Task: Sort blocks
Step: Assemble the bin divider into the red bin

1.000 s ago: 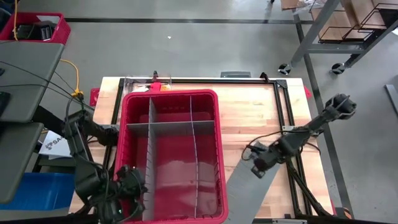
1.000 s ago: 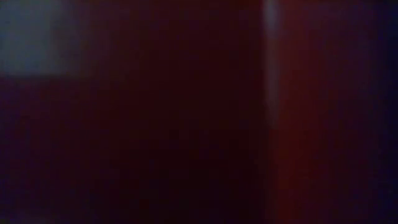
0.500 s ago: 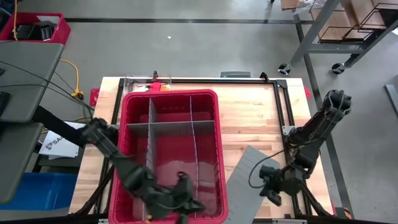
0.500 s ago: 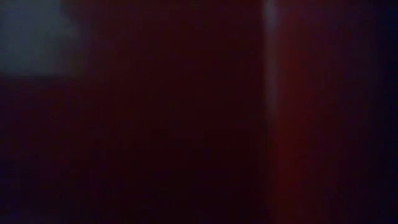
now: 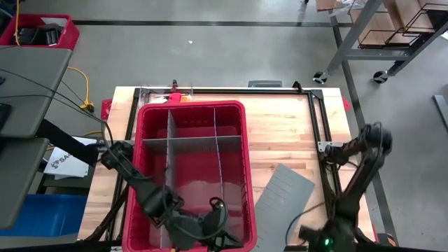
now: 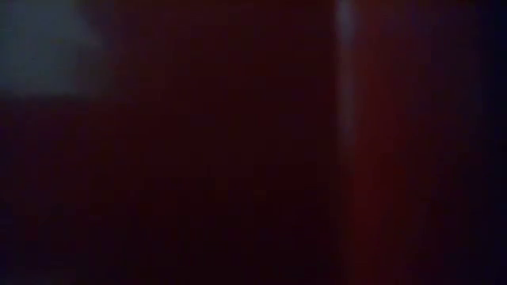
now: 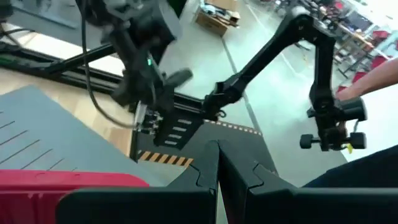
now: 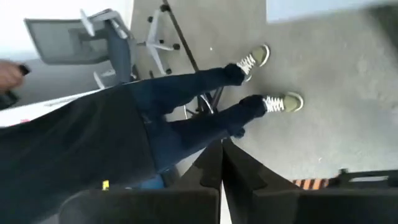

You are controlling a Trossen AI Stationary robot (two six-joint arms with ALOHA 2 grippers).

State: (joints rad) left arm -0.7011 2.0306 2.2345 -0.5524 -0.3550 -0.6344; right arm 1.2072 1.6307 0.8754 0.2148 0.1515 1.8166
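While the large red bin [image 5: 241,140] sits on the left half of the wooden table [image 5: 287,129], reaching from near the far edge to the near edge, no toy blocks can be made out anywhere in these pictures; where they lie cannot be told. Grey slotted dividers [image 5: 217,143] split the bin into compartments, and their floors look bare red. One loose grey divider sheet [image 5: 280,192] lies flat on the table just right of the bin, toward the near edge.

The left arm reaches in over the bin's left wall, and the left gripper [image 5: 218,225] is held high above the bin's near right corner. In the left wrist view its two dark fingers [image 7: 205,171] are pressed together with nothing between them, and the bin's red rim [image 7: 68,179] and the grey sheet show just past them.

The right arm is folded down beyond the table's near right corner, and the right gripper [image 8: 222,163] is off the table there. Its fingers [image 8: 239,168] meet tip to tip, empty, over grey floor. Beyond them stands a person [image 8: 124,130] in dark trousers and light shoes, beside a chair base.

The low view is dark red blur and tells nothing.
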